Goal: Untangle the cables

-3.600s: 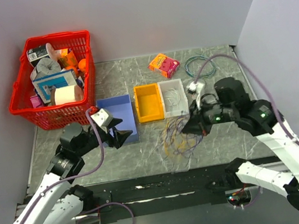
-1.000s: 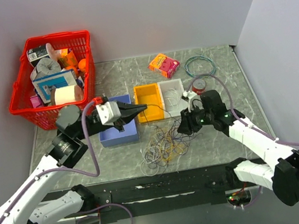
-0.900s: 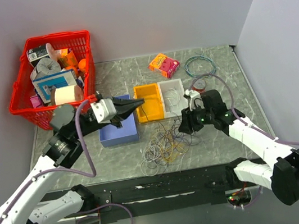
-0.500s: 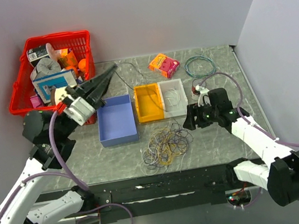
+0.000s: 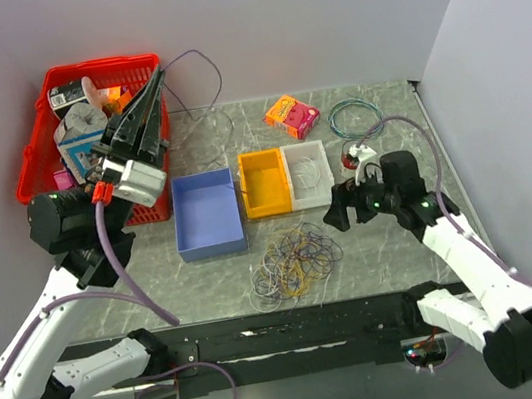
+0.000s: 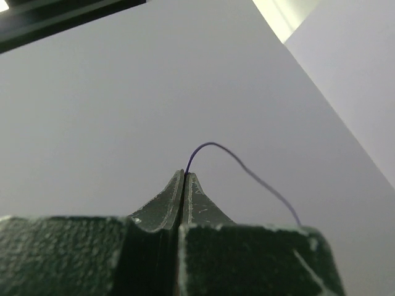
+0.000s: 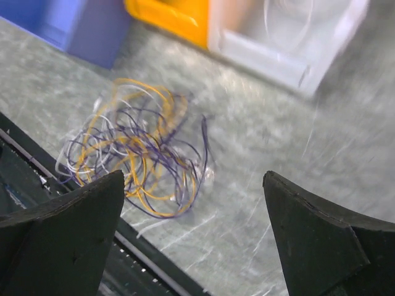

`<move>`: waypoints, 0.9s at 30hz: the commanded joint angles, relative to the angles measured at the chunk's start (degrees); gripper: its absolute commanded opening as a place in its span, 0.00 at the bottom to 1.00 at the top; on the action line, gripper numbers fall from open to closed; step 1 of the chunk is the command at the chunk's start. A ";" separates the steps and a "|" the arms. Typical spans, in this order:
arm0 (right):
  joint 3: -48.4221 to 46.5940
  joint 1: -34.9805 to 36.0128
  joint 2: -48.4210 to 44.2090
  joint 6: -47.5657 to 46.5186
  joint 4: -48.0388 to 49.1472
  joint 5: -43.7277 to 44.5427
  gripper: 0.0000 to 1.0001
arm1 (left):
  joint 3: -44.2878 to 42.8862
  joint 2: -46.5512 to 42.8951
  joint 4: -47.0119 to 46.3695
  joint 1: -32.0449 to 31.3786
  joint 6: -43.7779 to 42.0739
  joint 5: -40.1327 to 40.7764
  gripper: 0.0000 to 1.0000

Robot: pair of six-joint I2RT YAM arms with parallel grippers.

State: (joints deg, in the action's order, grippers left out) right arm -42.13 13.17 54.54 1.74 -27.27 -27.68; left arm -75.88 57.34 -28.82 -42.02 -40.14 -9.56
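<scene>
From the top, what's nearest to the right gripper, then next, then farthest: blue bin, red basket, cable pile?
1. cable pile, just left of the right gripper
2. blue bin, farther left
3. red basket, back-left corner

I can read no text, brand or number here. The small orange-pink box (image 5: 291,115), at about 12 o'clock on the table, has some print on its top, but it is too small for me to read. In the red basket (image 5: 36,172), at about 10 o'clock, a dark packet (image 5: 65,94) and a box with a blue and white face (image 5: 84,148) carry labels, and their letters are also too small. The views from my two wrists give me nothing to read.
</scene>
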 commanded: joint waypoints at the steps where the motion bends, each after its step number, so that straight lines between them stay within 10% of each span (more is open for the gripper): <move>1: -3.84 5.08 -9.77 -7.36 8.07 -5.09 1.00 | -3.40 -0.56 -0.37 -0.08 -3.11 -2.29 0.01; 8: -11.90 18.73 -2.45 -4.57 23.66 -1.76 1.00 | -1.90 -0.22 4.27 -0.43 0.84 3.57 0.01; 27: -6.48 19.61 -1.63 -0.68 22.88 2.45 1.00 | 9.51 6.29 12.38 13.19 10.26 7.63 0.01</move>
State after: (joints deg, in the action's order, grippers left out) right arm -50.43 32.38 54.74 0.80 -4.23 -28.01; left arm -67.57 64.31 -14.74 -29.39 -31.90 -1.52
